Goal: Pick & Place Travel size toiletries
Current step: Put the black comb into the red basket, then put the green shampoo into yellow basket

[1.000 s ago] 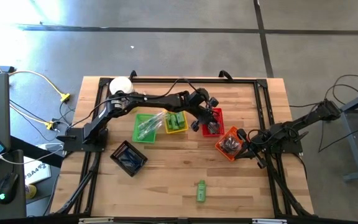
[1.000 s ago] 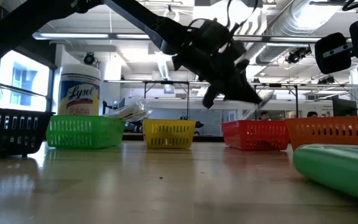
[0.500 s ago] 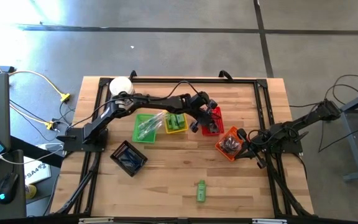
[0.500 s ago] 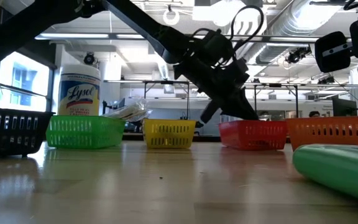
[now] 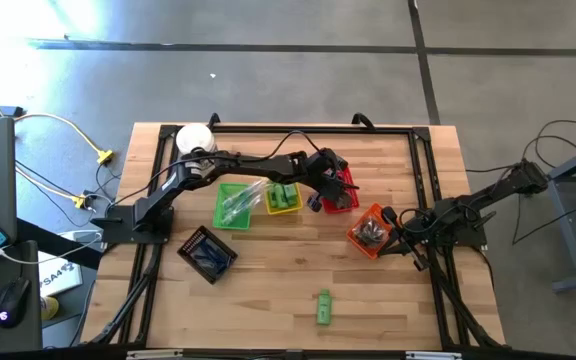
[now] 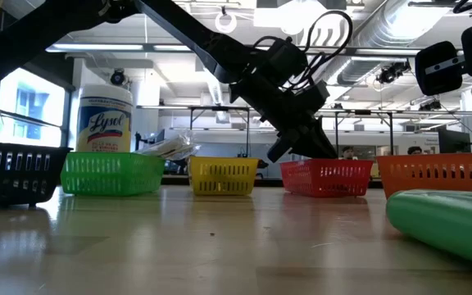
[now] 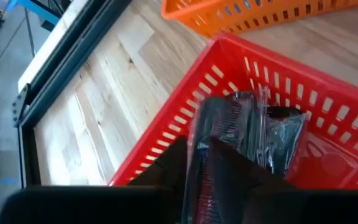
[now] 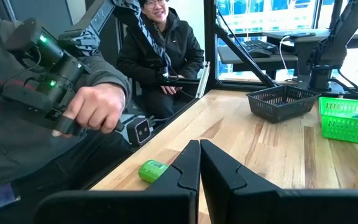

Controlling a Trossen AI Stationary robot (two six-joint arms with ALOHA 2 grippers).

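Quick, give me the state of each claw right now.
Left claw: down in the red basket at a clear-wrapped black comb; whether it is open or gripping cannot be told.
Right claw: closed, empty, beside the orange basket.

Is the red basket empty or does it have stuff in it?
Not empty. The left wrist view shows black clear-wrapped items lying inside the red basket.

"Lysol" on white jar [image 6: 105, 121] label (blue script).

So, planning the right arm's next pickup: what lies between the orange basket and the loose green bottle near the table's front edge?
Nothing: in the high view, only bare wood separates the orange basket from the green bottle.
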